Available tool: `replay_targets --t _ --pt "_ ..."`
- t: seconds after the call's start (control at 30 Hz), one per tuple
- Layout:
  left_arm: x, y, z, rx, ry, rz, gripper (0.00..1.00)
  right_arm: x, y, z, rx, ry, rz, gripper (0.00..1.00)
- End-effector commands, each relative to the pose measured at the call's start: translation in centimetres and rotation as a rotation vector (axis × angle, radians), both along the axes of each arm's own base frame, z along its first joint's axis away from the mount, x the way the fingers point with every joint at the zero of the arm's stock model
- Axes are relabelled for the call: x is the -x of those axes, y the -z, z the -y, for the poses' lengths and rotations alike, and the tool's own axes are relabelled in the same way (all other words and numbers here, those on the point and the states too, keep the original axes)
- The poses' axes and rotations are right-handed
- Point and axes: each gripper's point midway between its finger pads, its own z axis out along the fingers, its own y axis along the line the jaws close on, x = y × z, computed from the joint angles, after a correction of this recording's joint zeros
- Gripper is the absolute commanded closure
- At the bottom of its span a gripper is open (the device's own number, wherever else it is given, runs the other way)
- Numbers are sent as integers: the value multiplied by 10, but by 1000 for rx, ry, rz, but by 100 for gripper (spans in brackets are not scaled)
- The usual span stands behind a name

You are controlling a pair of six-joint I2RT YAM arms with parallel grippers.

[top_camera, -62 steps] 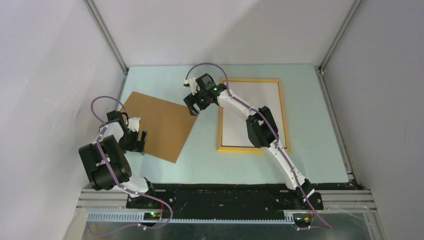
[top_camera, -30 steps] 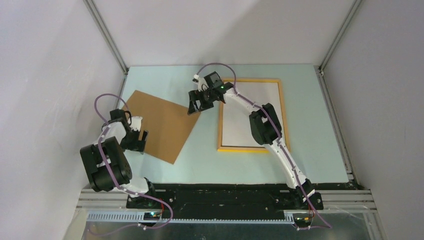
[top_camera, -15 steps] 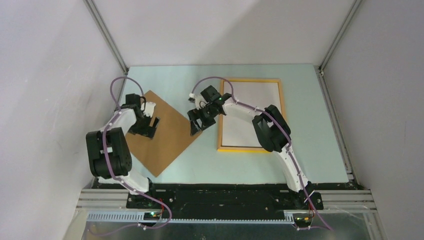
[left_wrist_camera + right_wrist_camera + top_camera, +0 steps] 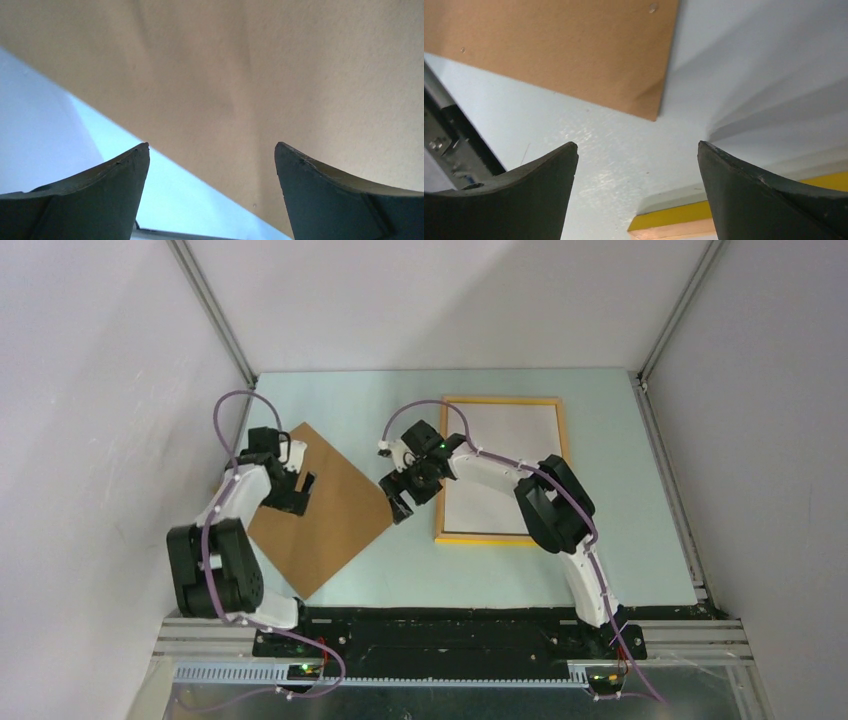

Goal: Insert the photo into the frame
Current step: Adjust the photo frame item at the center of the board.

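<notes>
On table (image 4: 620, 490), frame (image 4: 500, 400) lies flat, white sheet (image 4: 510, 435) inside it. Just left of frame: right gripper (image 4: 401, 507) spread wide, holding nothing, beside brown board (image 4: 330, 525) corner. Farther left of frame: left gripper (image 4: 303, 496) spread too, empty, over board.

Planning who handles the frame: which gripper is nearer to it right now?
Right. The right gripper hovers open just beside the left edge of the frame. The left gripper is farther off, over the brown board lying left of the frame.

The brown board (image 4: 330, 510) looks matt and finely grainy, the frame (image 4: 500, 400) seemingly smooth painted wood, the table (image 4: 620, 490) faintly glossy.
</notes>
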Motion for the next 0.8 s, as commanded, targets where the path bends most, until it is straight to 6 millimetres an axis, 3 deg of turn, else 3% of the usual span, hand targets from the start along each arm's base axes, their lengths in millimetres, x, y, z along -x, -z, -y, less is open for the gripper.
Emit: replay_targets --t 0.0,0.03,0.1,0.13,0.17,0.2,0.3,0.57,0.77 --pt "27 -26 -19 -64 -95 60 0 -42 -45 -6 -19 32 204 5" --pt "37 -23 -24 -60 -120 41 0 -50 -53 -10 -24 38 232 4" --pt "53 -19 -31 -40 -161 13 0 -60 -45 -17 -13 43 235 3" --pt "59 -16 -30 -16 -171 -2 0 -68 -53 -23 -32 49 253 2" --pt "67 -12 -34 -1 -200 -19 0 -70 -41 -24 -16 54 234 2" --pt "71 -8 -31 29 -205 -36 0 -75 -46 -30 -30 57 241 2" --pt "85 5 -29 105 -251 -79 0 -80 -30 -39 -32 69 203 2" --pt "80 20 -22 226 -278 -141 0 -85 -13 -56 -45 88 148 2" --pt "82 48 -14 327 -285 -253 1 -85 -5 -60 -50 100 114 2"
